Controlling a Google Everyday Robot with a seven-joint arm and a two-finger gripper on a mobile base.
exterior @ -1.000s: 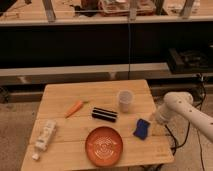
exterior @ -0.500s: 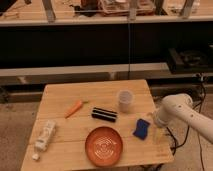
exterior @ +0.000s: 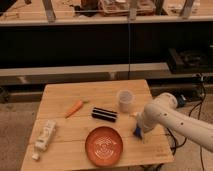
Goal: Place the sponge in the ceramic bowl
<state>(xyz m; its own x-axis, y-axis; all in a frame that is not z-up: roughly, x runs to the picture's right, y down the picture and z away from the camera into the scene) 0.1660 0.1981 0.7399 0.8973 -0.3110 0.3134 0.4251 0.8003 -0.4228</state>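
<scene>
The ceramic bowl [exterior: 104, 145] is a shallow orange-red dish with a pale pattern, near the front edge of the wooden table [exterior: 95, 95]. Just right of it lies the blue sponge [exterior: 136, 131], of which only a small corner shows under the white arm. My gripper [exterior: 140, 129] is above the sponge, at the end of the arm that reaches in from the right. The arm's own bulk hides most of the sponge.
A translucent whitish cup [exterior: 125, 100] stands behind the gripper. A black striped block [exterior: 104, 114] lies behind the bowl, a carrot [exterior: 75, 107] to its left, and a white bottle-like object [exterior: 45, 135] at the front left. Dark shelving runs behind the table.
The arm has swung left and up over the sponge, so most of the blue block is now covered. The bowl, cup and other items have not moved.
</scene>
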